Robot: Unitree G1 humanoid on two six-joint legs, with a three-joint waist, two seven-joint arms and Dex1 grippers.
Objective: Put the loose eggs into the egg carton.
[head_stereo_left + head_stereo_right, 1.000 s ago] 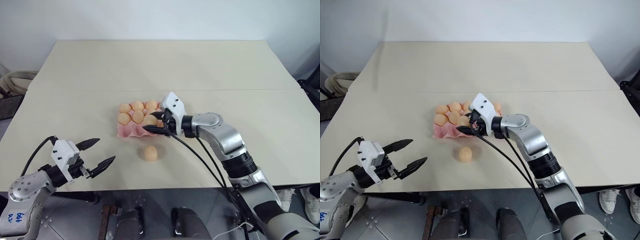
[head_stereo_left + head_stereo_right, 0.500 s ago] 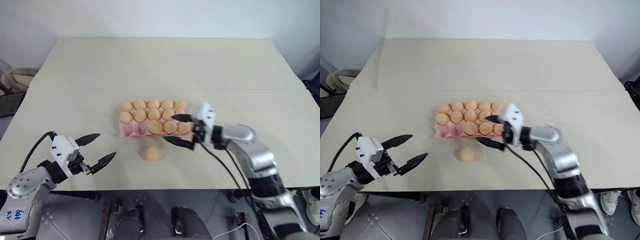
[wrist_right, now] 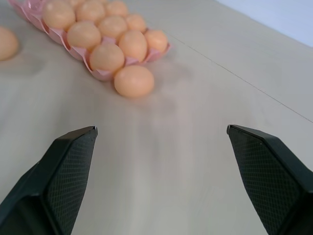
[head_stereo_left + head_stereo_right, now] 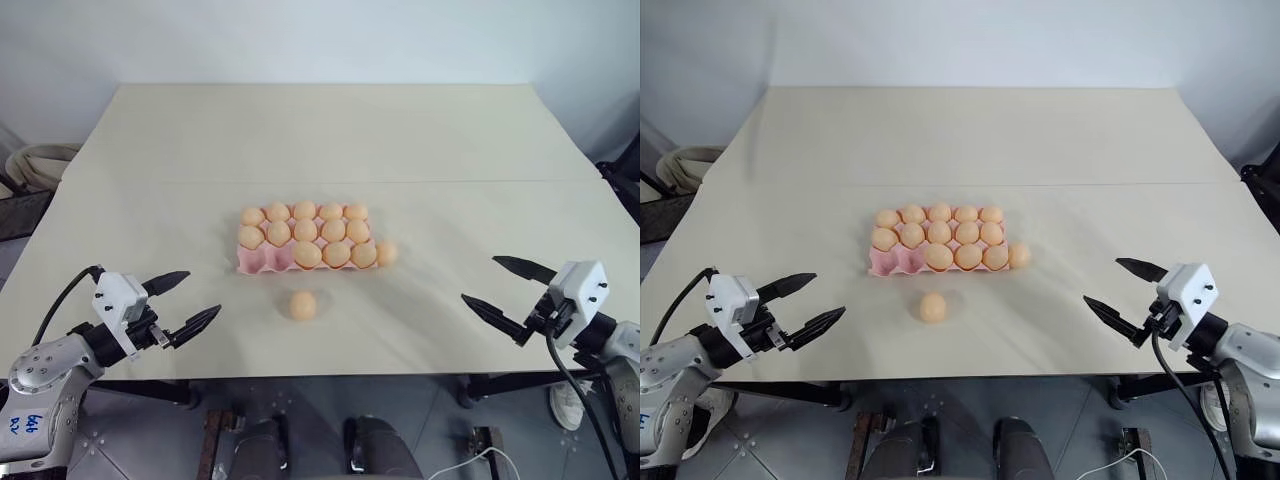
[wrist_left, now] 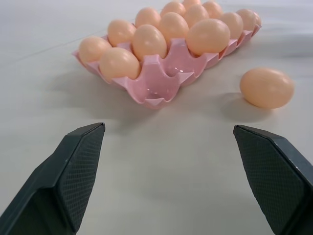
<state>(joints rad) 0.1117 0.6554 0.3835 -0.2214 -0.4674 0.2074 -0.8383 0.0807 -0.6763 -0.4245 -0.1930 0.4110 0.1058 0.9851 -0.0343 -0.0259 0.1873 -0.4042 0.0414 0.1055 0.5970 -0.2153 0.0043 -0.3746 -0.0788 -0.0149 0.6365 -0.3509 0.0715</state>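
Two eggs lie loose beside the nearly full carton.
On the table (image 4: 450, 140), the egg carton (image 4: 256, 262) sits central; one loose egg (image 4: 303, 305) at its 6 o'clock, another (image 4: 387, 253) touching its 3 o'clock end. Left gripper (image 4: 185, 303) and right gripper (image 4: 505, 295) both have jaws spread, grasping nothing.

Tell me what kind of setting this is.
Probably a robot test room rather than a kitchen: a plain beige table against a blank pale wall, bearing just a pink egg carton and eggs.

egg carton (image 3: 98, 73): far end cut off by right wrist view's edge | loose egg (image 3: 6, 43): half cut off at the same view's edge | carton's far-row eggs (image 5: 213, 9): overlap in left wrist view, count unclear
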